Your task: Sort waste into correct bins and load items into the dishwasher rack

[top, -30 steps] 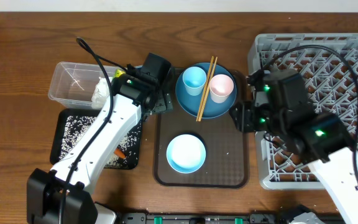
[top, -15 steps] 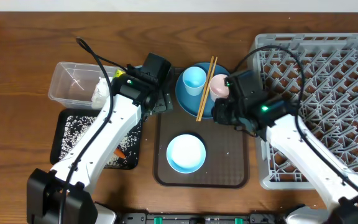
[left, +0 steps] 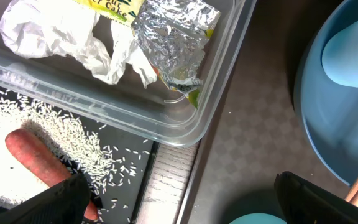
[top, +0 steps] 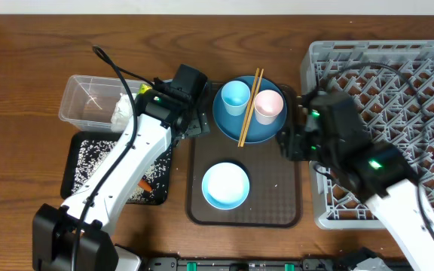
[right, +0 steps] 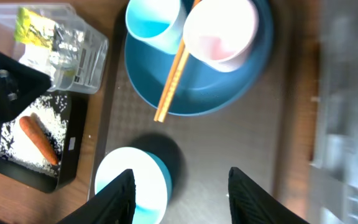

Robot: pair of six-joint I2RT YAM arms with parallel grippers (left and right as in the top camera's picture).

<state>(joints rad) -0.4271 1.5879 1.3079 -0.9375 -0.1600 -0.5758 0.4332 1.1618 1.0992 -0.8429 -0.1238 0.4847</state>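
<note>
The right pincer (right: 180, 175) has its two fingers spread apart, and nothing is between them. It hangs over the right side of the brown tray (top: 277, 197). It is just beside the dark-blue plate (top: 256, 134) and near the pink cup (top: 268, 105). The left pincer (left: 176, 186) is spread wide too and holds nothing. It hangs by the tray's left edge, next to a corner of the clear tub (left: 219, 81).

The pink cup and the light-blue cup (top: 235, 96) stand on the plate, mouths up. The chopsticks (top: 248, 108) lie between the two cups. Their long way runs from the far side of the bench toward the near side, a little slanted. The far ends stick out past the plate's rim. The near ends point toward the bowl (top: 225, 185), which sits lower on the tray.

The waste looks sorted. The napkin (left: 55, 31) and packet (left: 173, 28) are in the tub. The carrot (left: 33, 155) and rice (left: 67, 134) are in the black tray (top: 69, 169).

The cups, sticks, plate and bowl must go into the rack (top: 398, 75) on the right. If a finger bumps the sticks while reaching for the pink cup, they could roll off the plate. If the plate is lifted first, the cups could tip. The sticks are thin, so they might slip through the rack's holes.
</note>
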